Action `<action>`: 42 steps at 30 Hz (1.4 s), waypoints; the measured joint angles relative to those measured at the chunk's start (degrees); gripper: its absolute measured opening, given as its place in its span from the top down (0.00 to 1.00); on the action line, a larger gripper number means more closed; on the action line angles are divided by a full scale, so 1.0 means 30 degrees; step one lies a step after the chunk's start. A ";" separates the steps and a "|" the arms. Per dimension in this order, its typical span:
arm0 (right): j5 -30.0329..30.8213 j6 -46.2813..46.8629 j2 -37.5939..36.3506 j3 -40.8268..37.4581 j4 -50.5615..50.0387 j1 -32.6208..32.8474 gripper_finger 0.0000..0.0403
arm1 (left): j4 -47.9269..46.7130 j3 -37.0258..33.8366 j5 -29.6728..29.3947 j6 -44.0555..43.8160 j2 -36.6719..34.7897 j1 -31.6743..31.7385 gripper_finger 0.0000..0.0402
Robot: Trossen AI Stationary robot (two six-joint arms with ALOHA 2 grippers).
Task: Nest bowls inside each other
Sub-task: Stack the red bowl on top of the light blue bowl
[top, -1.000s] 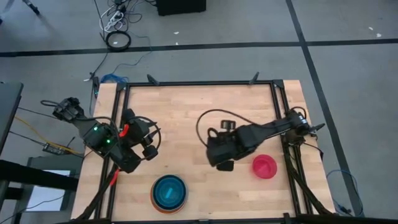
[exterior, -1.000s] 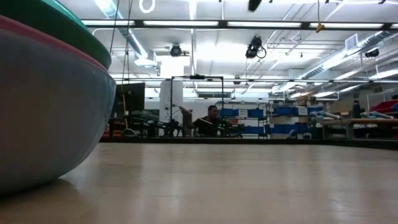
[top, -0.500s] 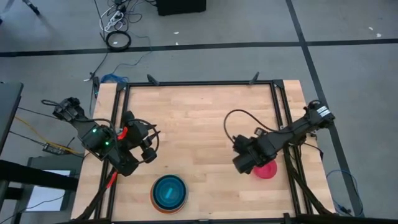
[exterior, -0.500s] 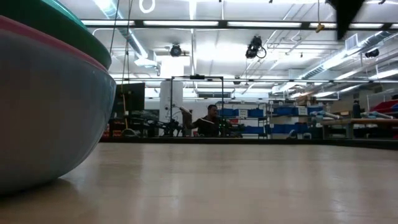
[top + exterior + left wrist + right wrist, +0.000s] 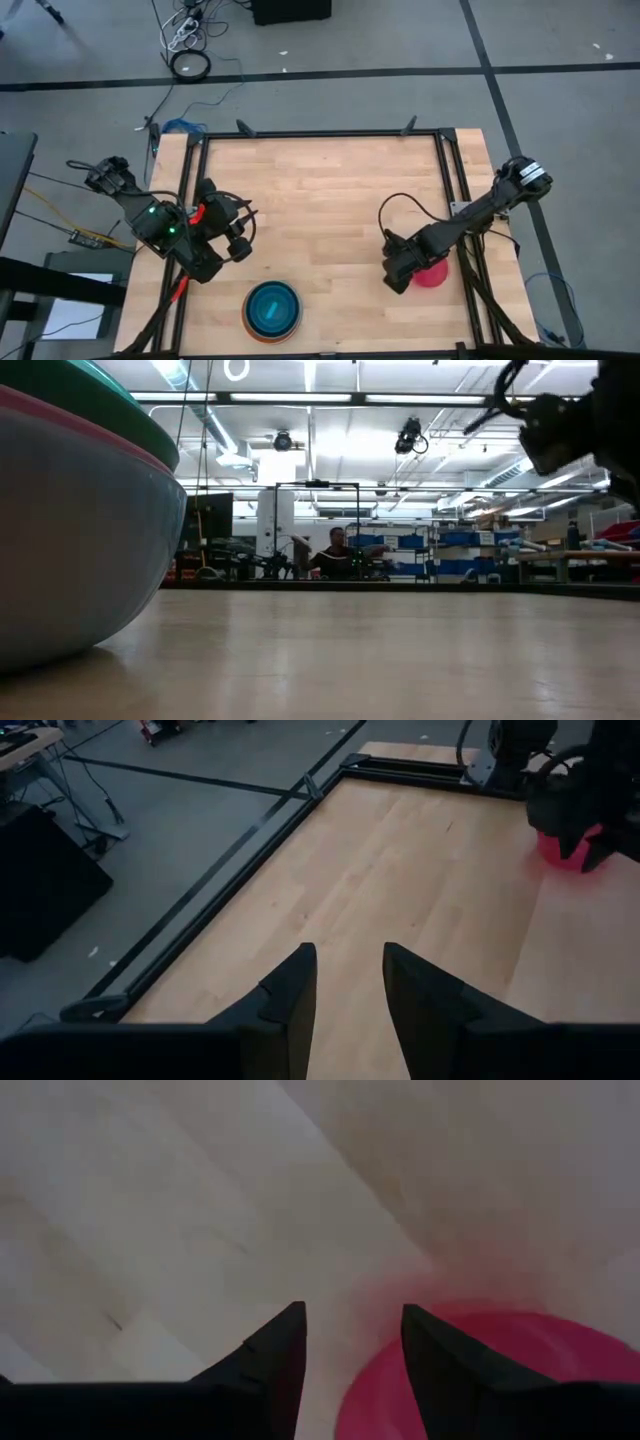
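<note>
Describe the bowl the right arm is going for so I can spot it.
Look at the table's right side, near its front edge. The right end effector hangs at the rim of a small magenta-red bowl. It sits alone, while the other bowls are stacked front-centre.

Nothing to read from where I am: no text, label, brand, number or sign comes through in any of my views. The shelving in the room far behind the table is too small and hazy for me to make out lettering, and the wood under my fingers carries no markings.
</note>
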 joint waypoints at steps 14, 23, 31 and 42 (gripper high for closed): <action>0.0080 0.1389 -0.0191 -0.0522 -0.0159 0.1190 0.62 | -0.0001 0.0000 -0.0124 -0.0007 0.0000 0.0036 0.68; 0.2584 0.4341 -0.2063 0.1594 -0.4646 0.2530 0.62 | -0.0015 0.0000 -0.0146 -0.0007 0.0000 0.0036 0.68; 0.0023 0.7760 -0.1772 0.2471 -0.6672 0.4328 0.62 | 0.0036 -0.0061 -0.0200 -0.0007 -0.0004 0.0036 0.68; 0.0011 0.7594 0.2540 0.2447 -0.5742 0.5317 0.61 | 0.0203 -0.2165 -0.0423 -0.1511 0.0007 0.0080 0.68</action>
